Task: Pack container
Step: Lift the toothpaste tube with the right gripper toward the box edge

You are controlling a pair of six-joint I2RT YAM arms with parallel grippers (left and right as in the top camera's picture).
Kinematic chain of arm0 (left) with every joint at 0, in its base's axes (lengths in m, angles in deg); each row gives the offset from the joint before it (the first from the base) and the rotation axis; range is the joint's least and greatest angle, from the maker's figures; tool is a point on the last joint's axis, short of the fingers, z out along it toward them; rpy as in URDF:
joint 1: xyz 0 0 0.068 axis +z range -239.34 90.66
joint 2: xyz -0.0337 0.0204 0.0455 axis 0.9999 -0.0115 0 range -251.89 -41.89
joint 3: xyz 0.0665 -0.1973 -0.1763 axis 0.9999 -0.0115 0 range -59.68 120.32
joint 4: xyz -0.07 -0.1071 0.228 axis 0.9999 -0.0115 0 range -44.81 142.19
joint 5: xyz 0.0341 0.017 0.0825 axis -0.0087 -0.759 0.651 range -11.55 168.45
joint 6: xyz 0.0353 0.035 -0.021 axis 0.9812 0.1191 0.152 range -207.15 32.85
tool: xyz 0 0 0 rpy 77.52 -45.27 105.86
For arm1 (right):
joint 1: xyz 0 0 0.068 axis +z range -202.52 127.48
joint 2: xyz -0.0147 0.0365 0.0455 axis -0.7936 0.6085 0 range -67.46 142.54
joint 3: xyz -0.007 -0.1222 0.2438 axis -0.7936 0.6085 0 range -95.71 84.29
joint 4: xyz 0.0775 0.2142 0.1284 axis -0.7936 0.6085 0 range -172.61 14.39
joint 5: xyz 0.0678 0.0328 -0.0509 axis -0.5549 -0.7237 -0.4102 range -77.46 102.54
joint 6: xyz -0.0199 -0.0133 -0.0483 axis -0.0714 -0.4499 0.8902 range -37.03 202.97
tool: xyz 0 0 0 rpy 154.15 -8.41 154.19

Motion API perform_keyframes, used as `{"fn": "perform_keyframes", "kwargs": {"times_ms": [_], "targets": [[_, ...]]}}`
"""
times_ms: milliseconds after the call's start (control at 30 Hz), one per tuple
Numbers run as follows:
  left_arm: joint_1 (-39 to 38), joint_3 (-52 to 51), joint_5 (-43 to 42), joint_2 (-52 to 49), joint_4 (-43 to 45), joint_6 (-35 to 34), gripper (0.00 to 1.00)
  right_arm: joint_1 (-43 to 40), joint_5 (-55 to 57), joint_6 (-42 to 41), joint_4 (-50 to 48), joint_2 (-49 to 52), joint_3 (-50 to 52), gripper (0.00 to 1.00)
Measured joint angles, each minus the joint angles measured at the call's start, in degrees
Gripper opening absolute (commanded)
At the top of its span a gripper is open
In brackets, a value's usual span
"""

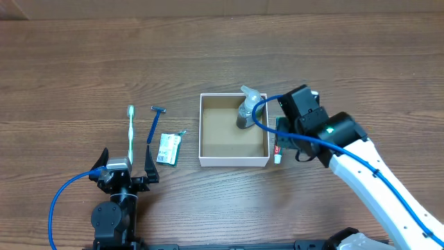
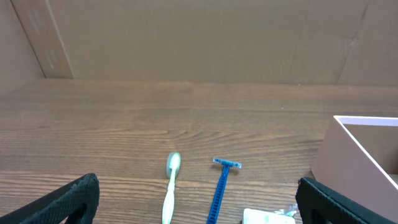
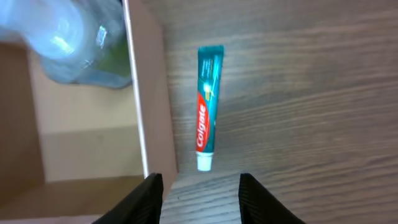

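Overhead: container (image 1: 234, 161) sits at frame centre on the wooden table (image 1: 347, 55), open top, brown floor mostly bare. A clear pump bottle (image 1: 248, 109) stands in its upper right corner.

Right gripper (image 3: 202, 198) hovers just outside the container's right wall. Jaws are spread and hold nothing. In the right wrist view a Colgate toothpaste tube (image 3: 209, 106) lies flat on the table beside that wall, cap end toward the gap between the fingers (image 3: 147, 194), not touched.

Left gripper (image 1: 127, 164) is at lower left of the overhead frame, jaws wide apart and empty. Just above it, left of the container, lie a toothbrush (image 1: 130, 132), a blue razor (image 1: 154, 123) and a green packet (image 1: 167, 148), side by side and all on the table.
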Motion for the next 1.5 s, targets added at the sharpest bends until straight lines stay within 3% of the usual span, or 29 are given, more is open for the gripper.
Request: {"fn": "perform_keyframes", "kwargs": {"times_ms": [333,533,667,900,1200,1500], "targets": [[0.0,0.0,0.0,0.0,0.0,0.0,1.00,0.0,-8.0,0.3,-10.8,0.0,11.3,0.44],[0.0,0.0,0.0,0.0,0.0,0.0,1.00,0.0,-8.9,0.8,-11.8,0.1,12.2,0.46],[0.0,0.0,0.0,0.0,0.0,0.0,1.00,0.0,-9.5,1.5,-12.4,0.3,12.3,0.53],[0.0,0.0,0.0,0.0,0.0,0.0,1.00,0.0,-14.4,5.0,-16.1,0.4,13.0,0.53],[0.0,0.0,0.0,0.0,0.0,0.0,1.00,0.0,-8.1,5.7,-14.6,0.4,13.0,0.54],[0.0,0.0,0.0,0.0,0.0,0.0,1.00,0.0,-0.1,0.9,-15.9,1.2,13.7,0.54]]}}
